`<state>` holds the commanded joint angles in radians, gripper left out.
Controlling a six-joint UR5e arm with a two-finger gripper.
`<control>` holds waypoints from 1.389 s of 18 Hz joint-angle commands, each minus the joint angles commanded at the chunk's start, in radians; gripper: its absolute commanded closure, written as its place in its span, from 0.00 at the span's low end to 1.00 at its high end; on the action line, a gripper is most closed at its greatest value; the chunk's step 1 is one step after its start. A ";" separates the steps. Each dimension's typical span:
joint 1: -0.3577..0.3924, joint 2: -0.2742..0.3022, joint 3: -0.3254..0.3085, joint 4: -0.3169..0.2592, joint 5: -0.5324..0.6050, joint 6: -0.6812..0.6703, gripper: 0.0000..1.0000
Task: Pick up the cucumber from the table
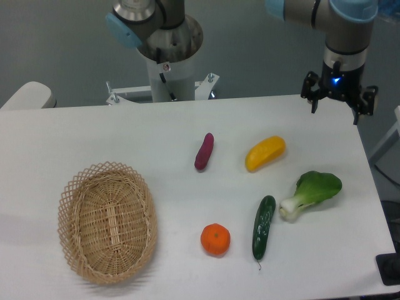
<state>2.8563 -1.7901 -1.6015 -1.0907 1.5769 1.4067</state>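
The cucumber point(263, 227) is a slim dark green bumpy cylinder lying on the white table point(94, 137) at the front right, its thin stem tip pointing toward the front edge. It lies between the orange point(215, 239) and the bok choy point(310, 193). My gripper point(338, 106) hangs above the table's far right corner, well away from the cucumber. Its fingers are spread apart and hold nothing.
A purple sweet potato point(204, 151) and a yellow vegetable point(265, 153) lie mid-table. A woven wicker basket point(107, 221) stands at the front left. The arm's base point(167, 47) rises behind the table's far edge.
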 joint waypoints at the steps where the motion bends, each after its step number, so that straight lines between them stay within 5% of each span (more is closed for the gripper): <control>1: -0.006 -0.003 -0.003 0.000 0.000 0.000 0.00; 13: -0.195 -0.100 0.000 0.049 -0.002 -0.475 0.00; 18: -0.282 -0.182 -0.011 0.159 0.002 -0.586 0.00; 25: -0.302 -0.296 0.051 0.163 0.002 -0.615 0.00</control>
<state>2.5541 -2.0861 -1.5509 -0.9281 1.5785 0.7915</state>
